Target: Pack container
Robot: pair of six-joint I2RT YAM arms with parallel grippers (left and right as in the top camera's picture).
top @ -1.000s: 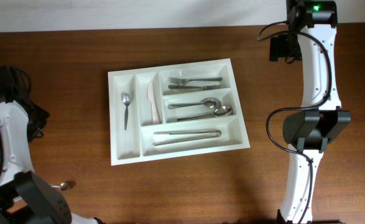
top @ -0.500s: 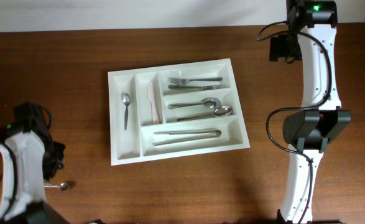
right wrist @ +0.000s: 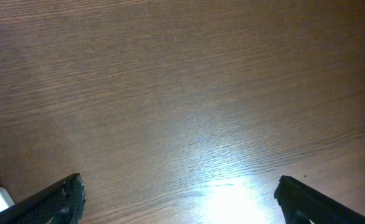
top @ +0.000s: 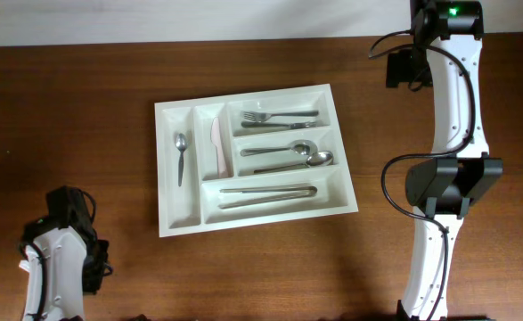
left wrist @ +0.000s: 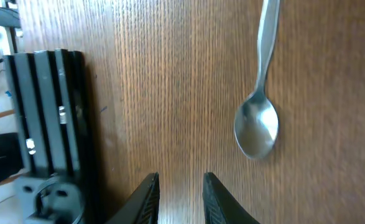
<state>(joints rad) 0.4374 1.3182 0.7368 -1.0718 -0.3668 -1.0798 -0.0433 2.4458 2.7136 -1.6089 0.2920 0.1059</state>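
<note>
Wood table; container sits mid-table, all five compartments holding cutlery. Mostly packed, by my judgement. One spoon lies loose on the wood just beside left gripper, jaws narrow, empty. Right gripper wide, empty.

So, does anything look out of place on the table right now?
One spoon lies on the bare table outside the container, near the left fingers but untouched, while other cutlery sits sorted inside. The container also sits slightly askew to the table edge.
</note>
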